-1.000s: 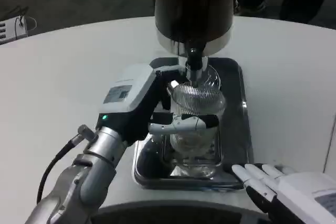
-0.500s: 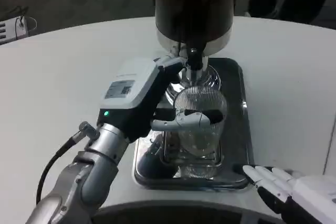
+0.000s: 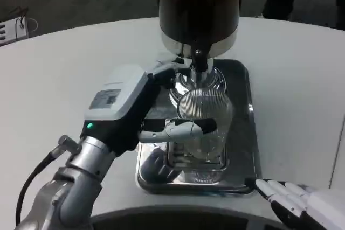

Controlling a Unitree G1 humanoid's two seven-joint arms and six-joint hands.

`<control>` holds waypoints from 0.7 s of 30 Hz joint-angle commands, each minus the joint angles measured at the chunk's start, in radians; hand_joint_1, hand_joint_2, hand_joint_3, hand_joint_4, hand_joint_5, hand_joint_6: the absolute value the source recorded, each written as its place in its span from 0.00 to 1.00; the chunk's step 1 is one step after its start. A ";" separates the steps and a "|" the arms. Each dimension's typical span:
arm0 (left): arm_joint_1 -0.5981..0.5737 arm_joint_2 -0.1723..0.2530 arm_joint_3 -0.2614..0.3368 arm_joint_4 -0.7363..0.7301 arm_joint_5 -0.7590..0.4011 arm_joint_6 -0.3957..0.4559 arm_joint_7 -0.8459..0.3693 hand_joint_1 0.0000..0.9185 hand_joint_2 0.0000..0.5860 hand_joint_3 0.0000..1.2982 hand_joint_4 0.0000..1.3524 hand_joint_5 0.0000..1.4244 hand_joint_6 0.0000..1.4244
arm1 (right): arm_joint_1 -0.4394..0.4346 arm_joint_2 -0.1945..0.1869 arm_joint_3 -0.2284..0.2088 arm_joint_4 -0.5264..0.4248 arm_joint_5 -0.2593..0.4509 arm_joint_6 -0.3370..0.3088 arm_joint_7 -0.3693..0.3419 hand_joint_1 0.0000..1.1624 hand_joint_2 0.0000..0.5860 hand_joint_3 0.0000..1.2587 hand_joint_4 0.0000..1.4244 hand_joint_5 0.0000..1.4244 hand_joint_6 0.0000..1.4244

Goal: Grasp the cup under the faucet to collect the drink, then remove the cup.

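Clear cup (image 3: 205, 125) upright below faucet (image 3: 198, 60), left hand (image 3: 161, 111) fingers (image 3: 186, 129) opened and drawing away from it, over tray (image 3: 245, 133)

Label on left robot hand (image 3: 127, 106) unreadable (too blurred); no legible text.

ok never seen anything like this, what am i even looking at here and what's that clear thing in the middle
You are looking down from a camera on a humanoid robot's head or chest at a white table. The silver arm on the left ends in the robot's left hand, which has a white back and white-and-black fingers. That hand has just let go of a clear ribbed plastic cup, which stands upright. The cup sits on a shiny metal tray, just below the small faucet of a tall dark drink dispenser. The white fingers at the bottom right belong to the robot's right hand, held above the table beside the tray and holding nothing.
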 commanded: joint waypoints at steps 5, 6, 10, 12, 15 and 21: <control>0.156 0.043 0.120 -0.208 -0.086 0.017 -0.073 0.17 0.01 0.29 0.17 0.30 0.55 | 0.012 -0.019 -0.001 -0.014 0.020 0.003 -0.027 0.47 0.72 0.00 0.00 0.00 0.00; 0.172 0.044 0.135 -0.230 -0.099 0.017 -0.079 0.17 0.01 0.29 0.17 0.30 0.55 | 0.012 -0.020 0.001 -0.014 0.019 0.002 -0.029 0.47 0.72 0.00 0.00 0.00 0.00; 0.225 0.040 0.197 -0.313 -0.183 -0.012 -0.097 0.15 0.02 0.28 0.20 0.30 0.52 | 0.008 -0.016 0.007 -0.014 0.013 -0.003 -0.035 0.47 0.72 0.00 0.00 0.00 0.00; 0.236 0.037 0.217 -0.337 -0.226 -0.032 -0.105 0.15 0.02 0.29 0.22 0.30 0.46 | 0.008 -0.013 0.011 -0.014 0.009 -0.003 -0.034 0.47 0.72 0.00 0.00 0.00 0.00; 0.224 0.029 0.239 -0.351 -0.306 -0.063 -0.124 0.13 0.04 0.29 0.24 0.28 0.37 | 0.005 -0.011 0.019 -0.014 0.003 -0.007 -0.034 0.47 0.72 0.00 0.00 0.00 0.00; 0.164 0.026 0.239 -0.358 -0.462 -0.091 -0.214 0.08 0.07 0.27 0.24 0.27 0.29 | -0.004 0.000 0.033 -0.014 -0.012 -0.015 -0.035 0.47 0.73 0.00 0.00 0.00 0.00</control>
